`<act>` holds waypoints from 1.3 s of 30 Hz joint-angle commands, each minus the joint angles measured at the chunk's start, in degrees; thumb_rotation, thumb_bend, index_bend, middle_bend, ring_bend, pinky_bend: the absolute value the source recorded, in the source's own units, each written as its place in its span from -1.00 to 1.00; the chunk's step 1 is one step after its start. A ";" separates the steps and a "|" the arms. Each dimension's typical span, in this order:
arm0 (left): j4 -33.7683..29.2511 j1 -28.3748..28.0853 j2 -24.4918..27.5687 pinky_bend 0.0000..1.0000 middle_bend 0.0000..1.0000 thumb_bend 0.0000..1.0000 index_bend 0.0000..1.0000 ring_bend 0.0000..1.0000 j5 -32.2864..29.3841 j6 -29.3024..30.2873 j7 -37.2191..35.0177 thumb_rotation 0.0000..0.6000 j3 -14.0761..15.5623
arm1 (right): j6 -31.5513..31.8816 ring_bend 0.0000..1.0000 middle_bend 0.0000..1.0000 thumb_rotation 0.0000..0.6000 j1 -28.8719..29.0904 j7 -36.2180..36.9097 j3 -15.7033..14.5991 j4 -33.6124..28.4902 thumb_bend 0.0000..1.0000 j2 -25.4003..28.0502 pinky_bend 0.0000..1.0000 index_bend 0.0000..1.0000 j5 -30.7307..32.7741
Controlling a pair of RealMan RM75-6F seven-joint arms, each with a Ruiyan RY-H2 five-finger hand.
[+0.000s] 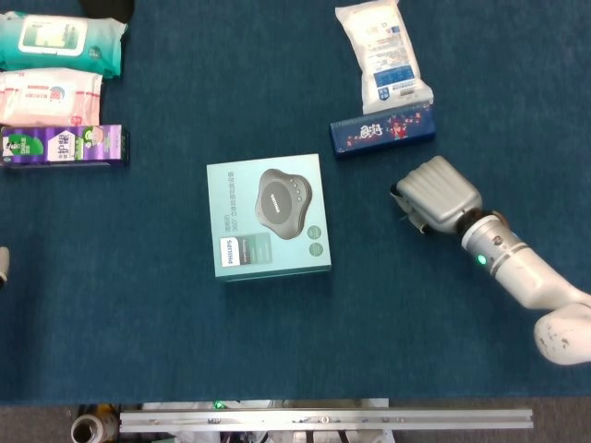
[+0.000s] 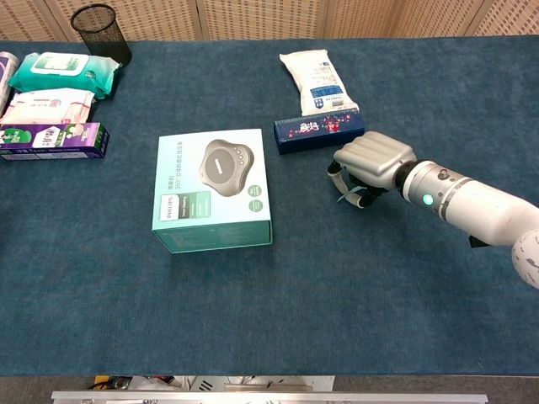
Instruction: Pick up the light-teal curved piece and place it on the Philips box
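Note:
The Philips box [image 1: 268, 217] [image 2: 212, 189], light teal with a grey speaker pictured on its lid, lies flat mid-table. My right hand [image 1: 436, 196] [image 2: 370, 158] sits palm-down to its right, low over the cloth, with the fingers curled under. In the chest view a sliver of the light-teal curved piece [image 2: 353, 195] shows between those fingers, which wrap around it. The head view hides the piece under the hand. Only a grey tip of my left hand [image 1: 3, 265] shows at the left edge, and its fingers are hidden.
A dark blue long box [image 1: 383, 129] [image 2: 318, 130] lies just beyond the right hand, with a white packet [image 1: 381, 53] behind it. Wipes packs [image 1: 57, 41] and a purple box [image 1: 63, 146] line the far left. A black mesh cup [image 2: 99, 29] stands at the back left.

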 commanded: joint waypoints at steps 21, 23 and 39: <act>-1.29 0.73 0.76 -0.57 -0.44 -0.21 -0.71 -0.56 1.13 1.44 0.41 1.00 0.48 | -1.21 1.00 1.00 1.00 0.38 18.15 8.56 -15.68 -0.28 7.73 1.00 0.37 4.92; -1.51 0.90 0.88 -0.58 -0.44 -0.22 -0.71 -0.56 1.36 1.78 0.45 1.00 0.57 | -2.81 1.00 1.00 1.00 0.77 21.48 10.07 -18.00 -0.27 8.97 1.00 0.37 6.77; -2.76 1.61 1.39 -0.58 -0.44 -0.22 -0.71 -0.56 2.69 3.23 0.90 1.00 0.92 | -0.48 1.00 1.00 1.00 3.44 35.20 16.94 -22.22 -0.27 3.91 1.00 0.37 18.20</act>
